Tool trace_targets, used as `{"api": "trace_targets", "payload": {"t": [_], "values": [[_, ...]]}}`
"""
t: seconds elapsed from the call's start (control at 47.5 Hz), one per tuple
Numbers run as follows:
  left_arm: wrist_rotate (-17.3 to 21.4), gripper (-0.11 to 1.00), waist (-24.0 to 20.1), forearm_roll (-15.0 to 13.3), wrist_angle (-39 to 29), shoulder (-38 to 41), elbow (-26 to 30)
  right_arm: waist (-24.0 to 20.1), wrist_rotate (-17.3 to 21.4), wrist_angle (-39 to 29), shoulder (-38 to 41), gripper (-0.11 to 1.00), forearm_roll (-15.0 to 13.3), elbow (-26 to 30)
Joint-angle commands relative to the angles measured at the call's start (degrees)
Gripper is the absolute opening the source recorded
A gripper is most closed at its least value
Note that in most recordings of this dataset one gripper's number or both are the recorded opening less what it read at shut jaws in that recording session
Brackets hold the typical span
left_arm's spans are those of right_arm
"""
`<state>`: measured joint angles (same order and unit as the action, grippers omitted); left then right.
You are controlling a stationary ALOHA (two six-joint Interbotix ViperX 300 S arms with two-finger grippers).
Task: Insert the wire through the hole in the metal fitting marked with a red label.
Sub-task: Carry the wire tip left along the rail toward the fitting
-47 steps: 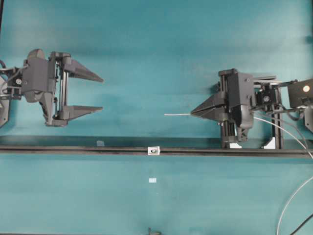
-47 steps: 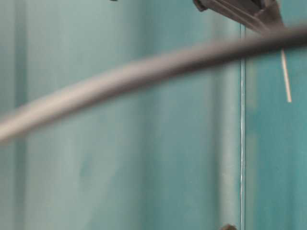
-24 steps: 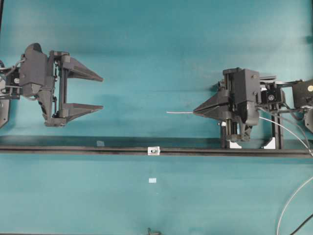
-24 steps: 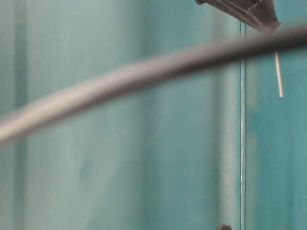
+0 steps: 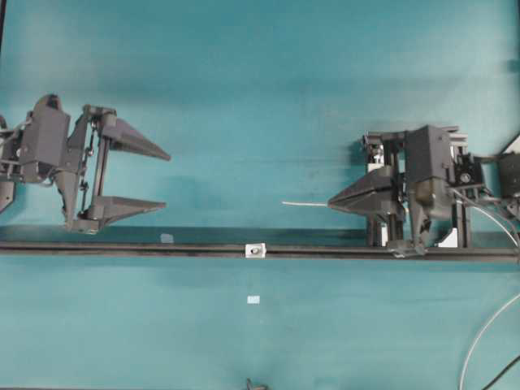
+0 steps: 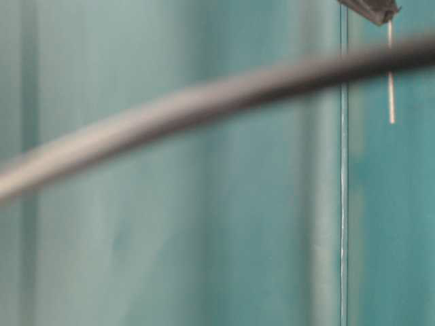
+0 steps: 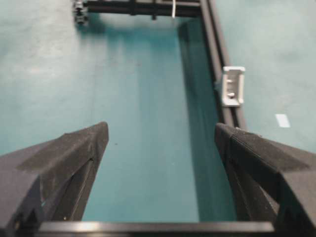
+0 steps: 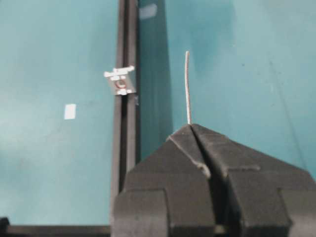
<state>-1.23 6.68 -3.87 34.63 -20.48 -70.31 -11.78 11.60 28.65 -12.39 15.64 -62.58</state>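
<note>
At right, the right gripper (image 5: pixel 331 203) clenched the wire (image 5: pixel 305 204); at left, the left gripper's (image 5: pixel 166 180) jaws gaped, empty.

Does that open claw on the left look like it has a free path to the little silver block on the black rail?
Probably yes. The left claw is open and holds nothing, and only bare teal table lies between it and the little silver block on the black rail. The right claw, shut on the thin wire, is off to the other side.

Even, soft light; table-level view blurred by an out-of-focus cable (image 6: pixel 204 102)
</note>
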Motion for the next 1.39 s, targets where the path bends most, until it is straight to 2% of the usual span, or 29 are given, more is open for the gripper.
{"api": "trace_targets", "payload": {"t": [0.0, 0.358, 0.548, 0.653, 0.906, 1.138, 1.37], "values": [[-0.2, 0.74, 1.1, -0.5, 1.6, -0.2, 0.1, -1.2, -0.8, 1.8, 0.1, -0.01, 2.5, 0.2], [-4.4, 0.74, 4.8, -0.5, 1.8, 0.0, -0.1, -7.6, -7.7, 5.2, 2.5, -0.01, 13.2, 1.1], [-4.6, 0.73, 6.6, -0.4, 1.6, 0.1, 0.7, -10.9, -10.5, 6.3, 3.9, -0.01, 18.5, 1.8], [-4.6, 0.73, 7.6, -0.4, 1.7, 0.1, 0.7, -12.0, -10.8, 6.9, 4.7, -0.01, 19.4, 2.5], [-4.6, 0.73, 8.6, -0.4, 1.6, 0.2, 1.1, -13.4, -10.8, 6.9, 6.2, -0.01, 19.6, 3.8], [-4.6, 0.73, 9.3, -0.4, 1.9, 0.3, 1.0, -14.6, -10.8, 7.6, 7.3, -0.01, 22.3, 3.2], [-4.7, 0.73, 9.7, -0.5, 1.9, 0.3, 1.2, -15.5, -10.9, 9.8, 7.9, -0.01, 22.2, 2.5]]}}
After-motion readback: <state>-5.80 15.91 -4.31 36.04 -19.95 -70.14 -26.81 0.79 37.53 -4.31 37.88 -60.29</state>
